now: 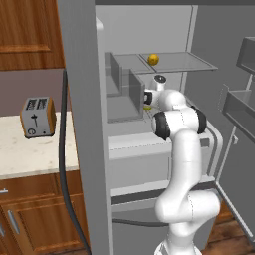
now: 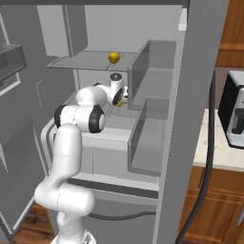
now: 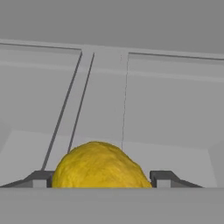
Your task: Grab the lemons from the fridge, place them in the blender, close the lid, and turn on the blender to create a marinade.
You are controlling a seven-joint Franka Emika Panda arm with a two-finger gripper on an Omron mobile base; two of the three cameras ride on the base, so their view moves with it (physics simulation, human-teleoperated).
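lemon [image 3: 100,166] between claw [image 3: 101,178] tips, long axis seemingly crosswise

The fridge [image 1: 84,124] looks like matt grey plastic or painted metal, its inner shelves [image 2: 90,59] pale and smooth and its bins [image 2: 147,138] faintly translucent — while the arm [image 1: 187,164] is glossy white with dark, satin joints. The lemon [image 3: 100,168] at the hand has a rough, pitted yellow skin, dull rather than shiny. Beside the fridge, the toaster [image 1: 37,117] reads as brushed silver metal on a pale speckled stone-like counter [image 1: 30,154], over cabinets [image 1: 40,219] of warm, smooth wood.
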